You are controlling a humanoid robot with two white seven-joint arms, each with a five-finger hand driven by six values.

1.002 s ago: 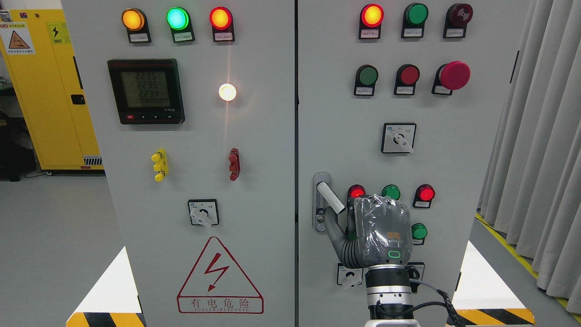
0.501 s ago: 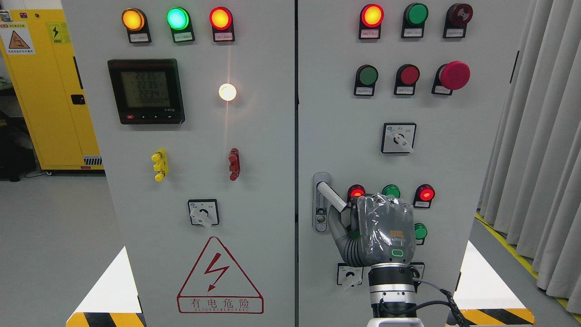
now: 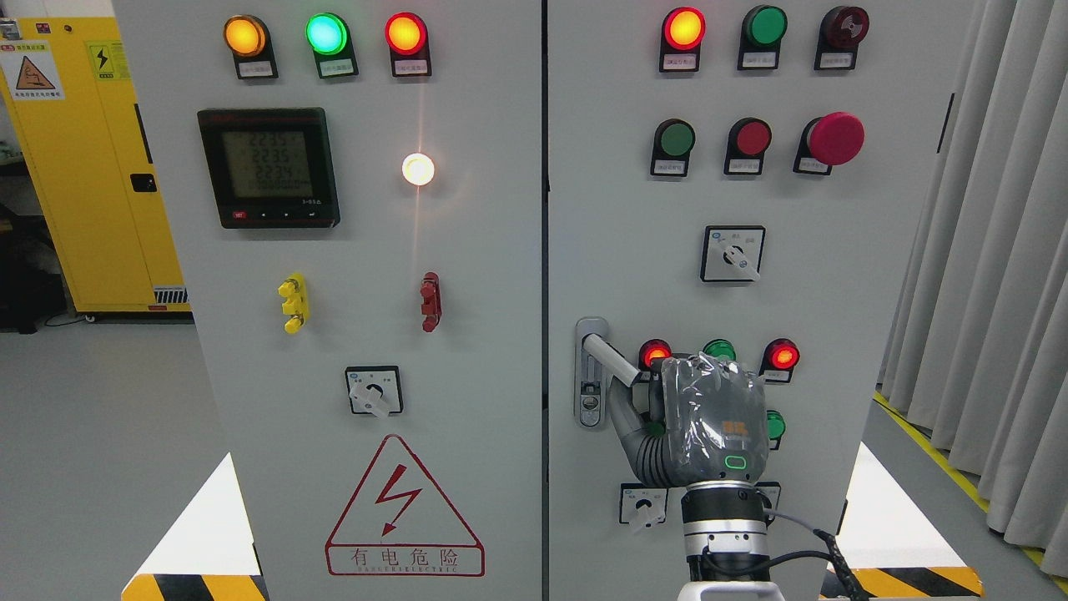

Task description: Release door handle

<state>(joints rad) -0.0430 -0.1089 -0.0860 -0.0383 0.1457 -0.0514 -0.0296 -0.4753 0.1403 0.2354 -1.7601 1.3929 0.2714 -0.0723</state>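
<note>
On the right grey cabinet door [image 3: 834, 267], the pale cylindrical metal door handle [image 3: 610, 361] is slanting down-right, its tip resting against the thumb of the right robot hand [image 3: 705, 421], whose fingers are curled.

Red mushroom button [image 3: 836, 138] high above the hand, digital meter [image 3: 269, 167] far up-left, yellow cabinet [image 3: 79, 159] way off left, grey curtain [image 3: 993, 275] hanging to the right

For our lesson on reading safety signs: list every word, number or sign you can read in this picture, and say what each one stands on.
"有电危险": red lightning triangle on the left cabinet door.
"2235", "2235", "2234": roughly, green meter display; the digits are faint.
Lightning and warning symbols: yellow cabinet; their text is blurred.
Labels under the indicator lamps, buttons and rotary switches: too small to read.
Orange mark on the right hand: unreadable.
</note>
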